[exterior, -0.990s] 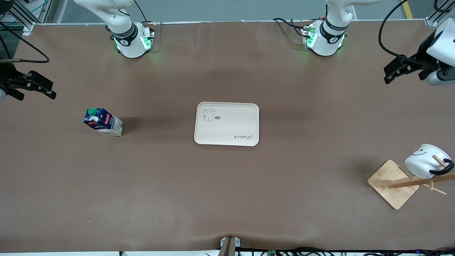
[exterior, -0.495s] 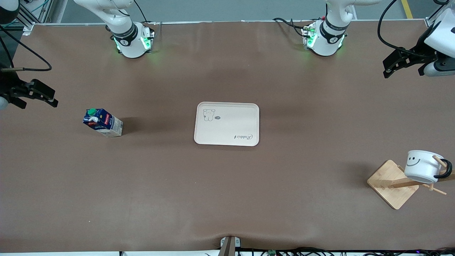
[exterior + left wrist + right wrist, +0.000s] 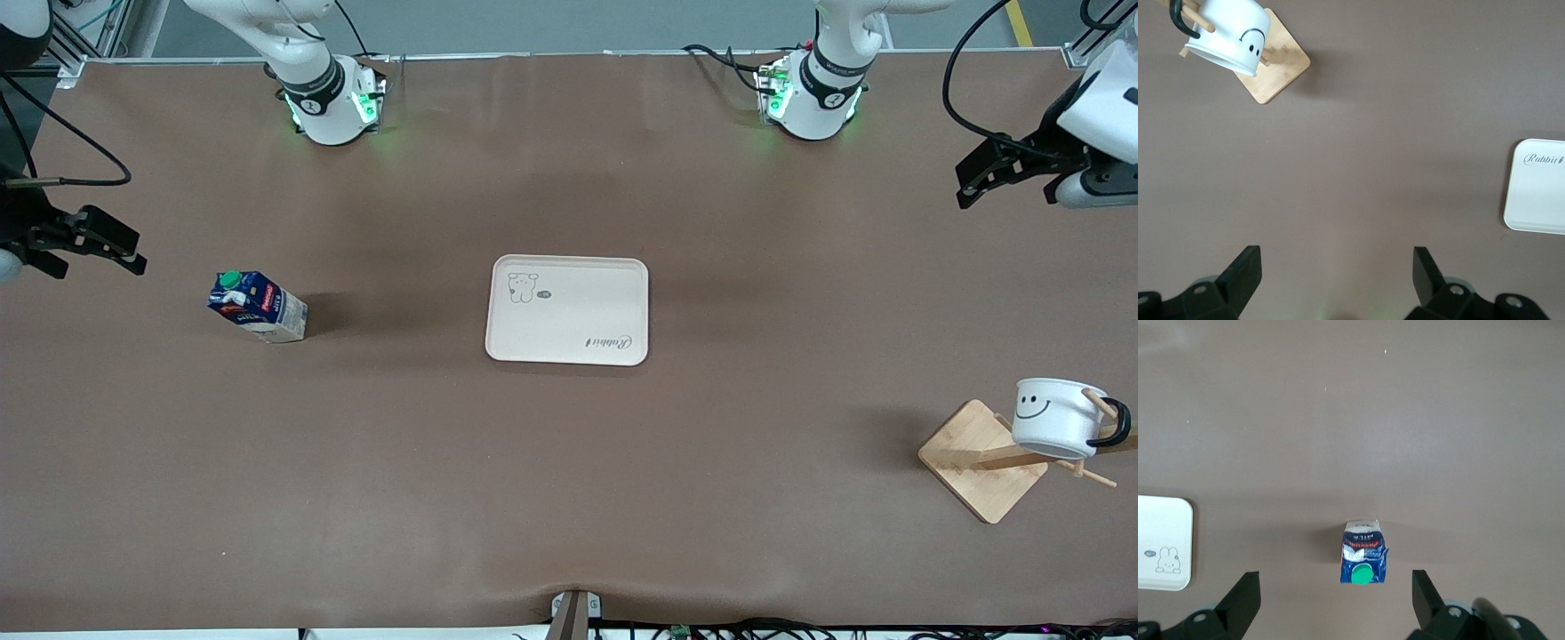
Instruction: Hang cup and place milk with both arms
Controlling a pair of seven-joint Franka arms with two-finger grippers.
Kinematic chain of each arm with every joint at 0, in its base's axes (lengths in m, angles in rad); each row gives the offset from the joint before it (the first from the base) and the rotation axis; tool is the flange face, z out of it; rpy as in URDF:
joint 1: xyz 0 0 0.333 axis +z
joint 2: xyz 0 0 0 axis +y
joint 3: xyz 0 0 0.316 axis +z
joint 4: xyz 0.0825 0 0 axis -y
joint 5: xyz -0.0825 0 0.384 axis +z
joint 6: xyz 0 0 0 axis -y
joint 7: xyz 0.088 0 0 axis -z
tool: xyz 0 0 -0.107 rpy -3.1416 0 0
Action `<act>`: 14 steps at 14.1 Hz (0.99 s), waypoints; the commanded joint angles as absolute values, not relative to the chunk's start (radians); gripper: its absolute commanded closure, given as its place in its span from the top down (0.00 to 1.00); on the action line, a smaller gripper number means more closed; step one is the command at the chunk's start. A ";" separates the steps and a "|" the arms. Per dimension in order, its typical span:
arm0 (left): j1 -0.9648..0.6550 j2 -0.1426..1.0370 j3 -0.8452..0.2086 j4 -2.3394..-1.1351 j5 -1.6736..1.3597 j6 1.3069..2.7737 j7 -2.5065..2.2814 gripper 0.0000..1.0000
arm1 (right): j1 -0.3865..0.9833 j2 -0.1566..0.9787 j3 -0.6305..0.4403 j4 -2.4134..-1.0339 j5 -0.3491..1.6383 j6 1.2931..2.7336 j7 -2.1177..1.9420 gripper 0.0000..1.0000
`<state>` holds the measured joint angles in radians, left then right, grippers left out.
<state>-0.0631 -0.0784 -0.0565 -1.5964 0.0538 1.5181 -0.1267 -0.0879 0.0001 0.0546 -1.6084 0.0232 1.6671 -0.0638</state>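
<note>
The white cup (image 3: pixel 1053 417) with a black smiley and black handle hangs on a peg of the wooden rack (image 3: pixel 982 460) at the left arm's end of the table; it also shows in the left wrist view (image 3: pixel 1228 37). The dark blue milk carton (image 3: pixel 258 307) with a green cap stands on the table toward the right arm's end; it also shows in the right wrist view (image 3: pixel 1363 561). My left gripper (image 3: pixel 976 183) is open and empty, high over the table's left-arm end. My right gripper (image 3: pixel 127 250) is open and empty, over the table's right-arm edge, apart from the milk.
A cream tray (image 3: pixel 569 347) with a rabbit drawing lies at the table's middle; it also shows in the left wrist view (image 3: pixel 1538 213) and the right wrist view (image 3: pixel 1165 520). The arms' green-lit bases (image 3: pixel 333 111) (image 3: pixel 805 98) stand along the table's top edge.
The cup has swung from tilted to hanging level on the rack peg. My left gripper is about where it was; my right gripper has moved lower in the front view, toward the milk.
</note>
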 commanded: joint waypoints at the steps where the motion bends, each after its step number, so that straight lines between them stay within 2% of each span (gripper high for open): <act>1: -0.081 -0.043 -0.049 -1.563 0.034 1.516 -0.118 1.00 | -0.103 0.002 0.063 -1.579 0.041 1.628 -0.068 1.00; 6: -0.068 -0.041 -0.049 -1.562 0.032 1.514 -0.120 1.00 | -0.115 -0.006 0.061 -1.578 0.038 1.615 -0.071 1.00; 9: -0.064 -0.041 -0.046 -1.554 0.032 1.514 -0.120 1.00 | -0.115 -0.012 0.061 -1.571 0.040 1.520 -0.067 1.00; 14: -0.064 -0.046 -0.046 -1.555 0.032 1.509 -0.117 1.00 | -0.117 -0.008 0.061 -1.571 0.041 1.522 -0.067 1.00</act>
